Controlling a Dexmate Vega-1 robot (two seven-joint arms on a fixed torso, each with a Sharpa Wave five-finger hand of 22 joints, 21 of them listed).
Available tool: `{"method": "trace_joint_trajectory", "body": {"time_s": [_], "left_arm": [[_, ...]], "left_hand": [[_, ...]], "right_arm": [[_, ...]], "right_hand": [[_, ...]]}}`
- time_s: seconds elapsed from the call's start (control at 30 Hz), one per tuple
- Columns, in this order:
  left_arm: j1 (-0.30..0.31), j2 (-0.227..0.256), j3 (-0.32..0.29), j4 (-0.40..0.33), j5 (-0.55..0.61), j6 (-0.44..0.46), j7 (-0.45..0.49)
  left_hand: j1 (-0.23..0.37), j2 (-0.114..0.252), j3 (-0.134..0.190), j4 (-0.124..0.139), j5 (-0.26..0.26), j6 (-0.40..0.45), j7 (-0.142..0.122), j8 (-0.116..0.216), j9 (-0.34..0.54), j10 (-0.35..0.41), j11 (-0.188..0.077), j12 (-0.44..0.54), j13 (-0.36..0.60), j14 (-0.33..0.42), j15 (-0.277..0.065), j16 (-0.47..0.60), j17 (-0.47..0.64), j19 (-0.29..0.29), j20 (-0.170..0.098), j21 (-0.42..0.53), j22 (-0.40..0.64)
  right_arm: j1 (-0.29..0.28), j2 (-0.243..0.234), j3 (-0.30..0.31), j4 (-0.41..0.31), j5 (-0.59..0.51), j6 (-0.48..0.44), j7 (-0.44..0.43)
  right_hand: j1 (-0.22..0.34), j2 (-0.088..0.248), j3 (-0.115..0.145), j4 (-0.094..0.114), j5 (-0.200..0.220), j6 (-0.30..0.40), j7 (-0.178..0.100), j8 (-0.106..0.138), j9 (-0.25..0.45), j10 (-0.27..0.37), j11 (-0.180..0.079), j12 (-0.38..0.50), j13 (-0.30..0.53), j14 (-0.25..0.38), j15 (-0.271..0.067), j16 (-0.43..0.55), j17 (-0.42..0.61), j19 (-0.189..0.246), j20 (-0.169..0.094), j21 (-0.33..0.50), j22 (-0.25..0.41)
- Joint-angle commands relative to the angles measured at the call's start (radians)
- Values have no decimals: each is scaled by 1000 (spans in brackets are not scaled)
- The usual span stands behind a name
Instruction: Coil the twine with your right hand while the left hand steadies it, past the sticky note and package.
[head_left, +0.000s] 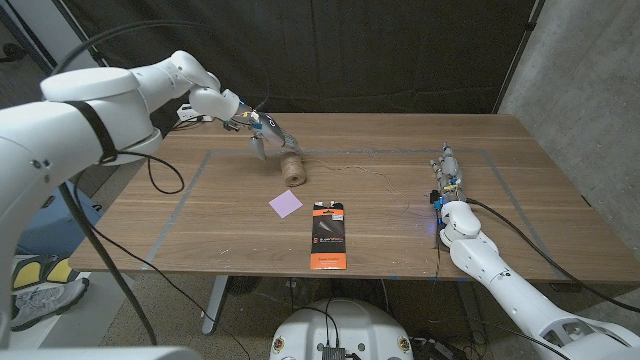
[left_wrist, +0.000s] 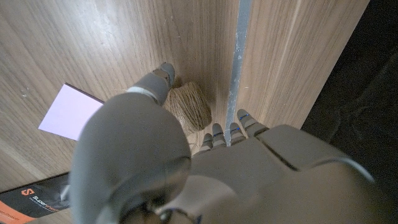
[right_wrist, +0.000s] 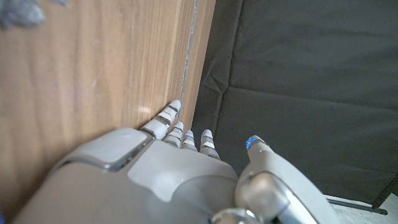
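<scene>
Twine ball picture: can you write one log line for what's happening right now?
left hand: over twine ball, open | right hand: waiting at table's right side, holds nothing | sticky note, package: in front of ball

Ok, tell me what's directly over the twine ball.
The left hand hangs over the twine ball, fingers pointing down at it. In the left wrist view one fingertip reaches the ball's edge; the other fingertips show too, but whether it touches cannot be told.

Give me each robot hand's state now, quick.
Left robot hand: open, fingers apart over the tan jute twine spool; contact cannot be told.
Right robot hand: open, holding nothing.
</scene>
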Motion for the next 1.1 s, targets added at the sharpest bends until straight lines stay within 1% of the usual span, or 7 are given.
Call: {"method": "trace_joint_trajectory", "body": {"time_s": [0.03, 0.27, 0.37, 0.67, 0.87, 0.9, 1.1], "left_arm": [[-5, -24, 45, 12, -11, 21, 50], [-2, -44, 60, 28, -20, 34, 54], [-5, -47, 70, 24, -17, 29, 61], [0, -27, 65, -4, -29, 13, 44], [7, -13, 49, -31, -40, 0, -3], [8, -9, 45, -37, -41, -1, -7], [18, 5, 21, -63, -48, -1, -52]], "left_hand": [[2, -4, -1, -2, -1, 7, 0, 6, 5, -78, -6, 4, 1, 3, -5, 4, 1, 5, 0, 8, 6], [1, -4, -1, -1, -1, 6, 0, 6, 6, -76, -8, 5, 0, 4, -6, 3, 0, 5, -1, 8, 6], [1, 0, 1, 0, 0, 11, -2, 8, 7, -61, -19, 12, -1, 10, -7, 6, 0, 4, 0, 9, 6], [3, 9, 7, 1, 4, 34, -19, 17, 11, -13, -34, 38, 1, 47, -18, 22, 6, 20, -3, 15, 6], [5, 10, 9, -1, 5, 36, -23, 19, 12, -10, -33, 42, 3, 50, -18, 23, 9, 22, -3, 16, 7], [5, 10, 10, -1, 5, 42, -25, 21, 13, -2, -38, 47, 4, 53, -19, 25, 10, 22, -3, 16, 7], [9, 17, 13, -2, 6, 58, -34, 31, 17, 8, -39, 58, 8, 64, -21, 31, 18, 26, -2, 17, 7]], "right_arm": [[-5, -1, 7, 13, 9, 13, 10], [-13, 1, 13, 15, 12, 24, 5], [-18, 1, 16, 15, 12, 28, 0], [-24, -2, 20, 10, 13, 28, -5], [-24, 3, 22, 19, 16, 35, -6], [-24, 4, 22, 21, 17, 36, -5], [-28, 7, 25, 25, 19, 37, -13]], "right_hand": [[-4, -1, 9, 0, 0, -7, 2, 7, 2, -8, 0, 5, 6, -5, 3, 6, 3, 3, 3, 6, 2], [-5, -1, 10, 0, 0, -7, 2, 8, 2, -10, 0, 5, 6, -6, 5, 6, 2, 2, 3, 7, 2], [-5, -1, 11, 0, 0, -8, 2, 8, 2, -10, 1, 5, 6, -6, 5, 6, 2, 2, 3, 7, 2], [-6, -1, 12, 0, 0, -8, 3, 9, 2, -11, 1, 6, 6, -6, 4, 7, 3, 3, 3, 7, 2], [-6, -2, 13, 0, 0, -9, 2, 9, 2, -11, 1, 6, 6, -6, 4, 8, 3, 2, 4, 7, 2], [-6, -1, 13, 0, 0, -9, 2, 9, 2, -11, 1, 6, 6, -7, 4, 7, 3, 2, 3, 7, 2], [-7, -2, 14, 0, -1, -9, 2, 10, 2, -12, 0, 6, 6, -6, 5, 8, 3, 3, 3, 8, 2]]}}
